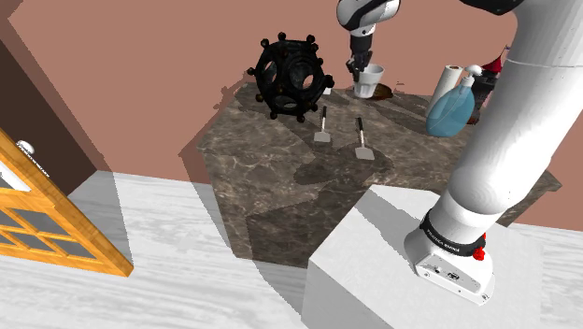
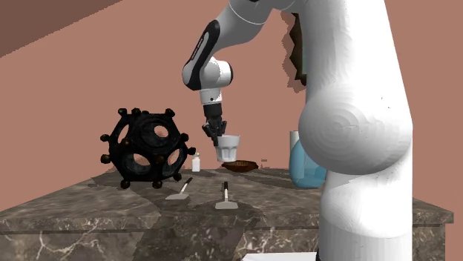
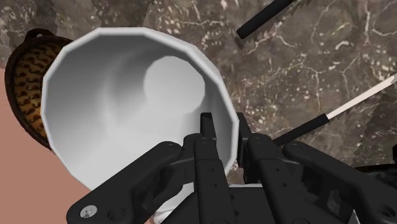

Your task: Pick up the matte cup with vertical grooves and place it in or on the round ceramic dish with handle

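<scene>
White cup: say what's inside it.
The cup holds nothing: bare white walls and bottom. One finger of the hand reaches inside its rim, covering part of the near wall.

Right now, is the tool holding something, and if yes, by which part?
Yes. The tool holds the white cup by its rim wall: one finger is inside the cup, the other outside.

Bearing everything on a dark veined stone tabletop (image 1: 280, 196). Standing toward the shoulder view's left, near the back: a black openwork polyhedron (image 1: 294, 77) with knobbed corners. Lying just in front of it, side by side but apart: one black-handled spatula (image 1: 322, 126) and a second spatula (image 1: 362, 140). Sitting by the back wall: a brown dish (image 2: 241, 166). Standing at the shoulder view's right: a blue pump bottle (image 1: 453, 107) beside a white roll (image 1: 447, 79).
</scene>
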Controlling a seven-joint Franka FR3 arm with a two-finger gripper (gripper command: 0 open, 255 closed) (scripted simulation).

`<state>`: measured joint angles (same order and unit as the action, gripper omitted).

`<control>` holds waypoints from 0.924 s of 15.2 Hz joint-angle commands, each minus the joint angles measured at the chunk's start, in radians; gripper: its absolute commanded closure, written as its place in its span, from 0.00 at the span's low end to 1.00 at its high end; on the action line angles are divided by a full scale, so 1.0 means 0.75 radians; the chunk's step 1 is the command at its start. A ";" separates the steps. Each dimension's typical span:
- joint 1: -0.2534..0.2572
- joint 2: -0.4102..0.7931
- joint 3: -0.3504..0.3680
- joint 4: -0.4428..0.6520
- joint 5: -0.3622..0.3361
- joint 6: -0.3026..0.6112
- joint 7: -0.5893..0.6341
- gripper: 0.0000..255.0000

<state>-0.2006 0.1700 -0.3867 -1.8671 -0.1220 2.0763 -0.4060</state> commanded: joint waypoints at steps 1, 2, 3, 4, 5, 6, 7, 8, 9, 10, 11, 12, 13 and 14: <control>0.001 -0.009 -0.001 0.024 -0.002 -0.031 -0.003 1.00; 0.001 -0.014 -0.001 0.036 -0.003 -0.048 -0.004 1.00; 0.002 -0.018 -0.001 0.048 -0.003 -0.065 -0.006 1.00; 0.002 -0.023 -0.001 0.061 -0.004 -0.082 -0.007 1.00; 0.003 -0.027 -0.001 0.074 -0.005 -0.099 -0.009 1.00; 0.003 -0.031 -0.001 0.087 -0.006 -0.115 -0.010 1.00; 0.004 -0.034 -0.001 0.101 -0.006 -0.132 -0.012 1.00; -0.016 0.002 -0.010 0.153 0.013 -0.146 -0.047 1.00; -0.036 0.040 -0.019 0.208 0.032 -0.161 -0.081 1.00; -0.058 0.079 -0.027 0.265 0.052 -0.177 -0.115 1.00; -0.081 0.120 -0.033 0.325 0.073 -0.196 -0.148 1.00; -0.106 0.163 -0.038 0.389 0.094 -0.216 -0.181 1.00; -0.132 0.207 -0.042 0.456 0.116 -0.238 -0.212 1.00; -0.160 0.253 -0.045 0.527 0.138 -0.262 -0.243 1.00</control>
<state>-0.2978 0.3306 -0.4155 -1.5154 -0.0340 1.8914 -0.5588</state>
